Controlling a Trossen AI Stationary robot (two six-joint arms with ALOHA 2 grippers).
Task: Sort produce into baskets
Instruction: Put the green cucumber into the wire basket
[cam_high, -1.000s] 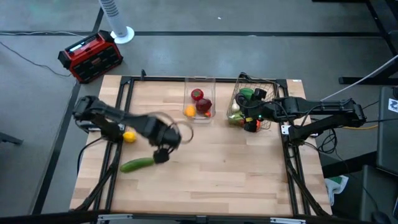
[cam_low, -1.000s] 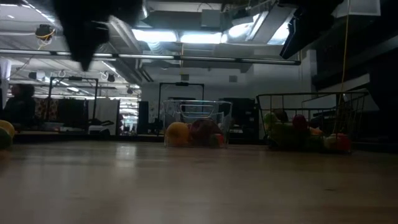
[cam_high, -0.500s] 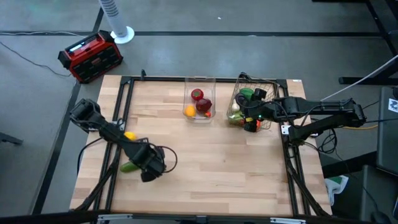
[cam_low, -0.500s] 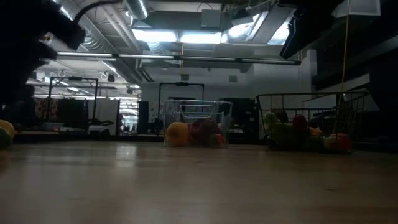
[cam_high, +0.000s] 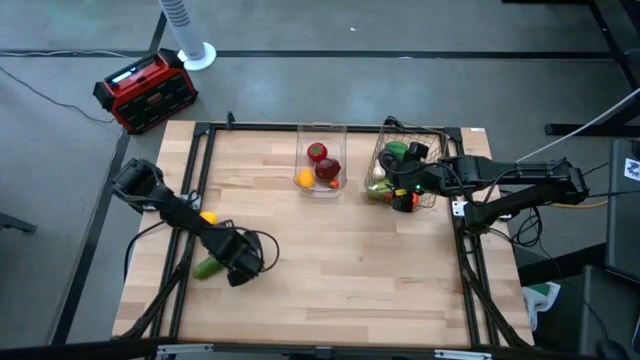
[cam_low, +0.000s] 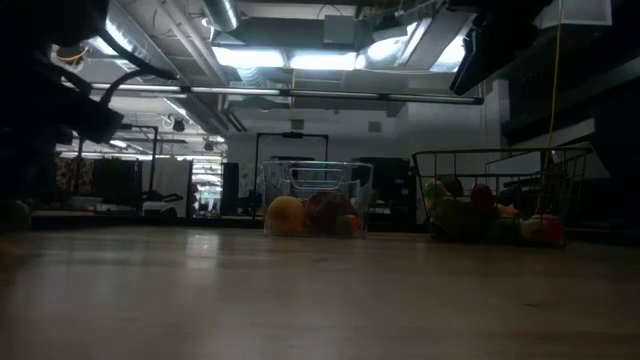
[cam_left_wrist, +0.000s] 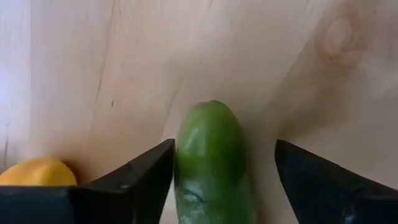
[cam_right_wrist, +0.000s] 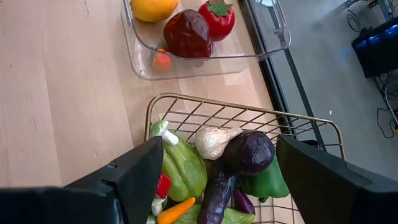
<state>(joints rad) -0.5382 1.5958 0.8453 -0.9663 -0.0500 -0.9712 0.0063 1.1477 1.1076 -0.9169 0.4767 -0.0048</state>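
Note:
A green cucumber (cam_high: 206, 267) lies flat on the wooden table near its left edge, a yellow lemon (cam_high: 208, 217) a little farther back. My left gripper (cam_high: 238, 268) points down over the cucumber's right end, open, one finger on each side of it (cam_left_wrist: 225, 144). The clear bin (cam_high: 322, 187) at the far middle holds an orange, a dark red fruit and a red tomato. The wire basket (cam_high: 436, 134) beside it holds green peppers, eggplants, garlic and a carrot. My right gripper (cam_right_wrist: 219, 146) hangs open above the wire basket. My left gripper comes at the cucumber from above, its fingers lying across it near one rounded end (cam_left_wrist: 211, 118). One finger (cam_left_wrist: 152, 168) stands right against the cucumber's side; whether it touches I cannot tell. The other finger stands clear of it. The cucumber lies on the table.
A red-black box (cam_high: 146, 90) and a white fan (cam_high: 190, 40) stand on the floor beyond the table's far left corner. Black frame rails (cam_high: 192, 170) run along the table's sides. Bare wood spreads over the middle and near right of the table.
My left gripper has gone toward the table's near left and come down over the cucumber, whose right end it now covers in the high view. The cucumber and the lemon have stayed where they were.

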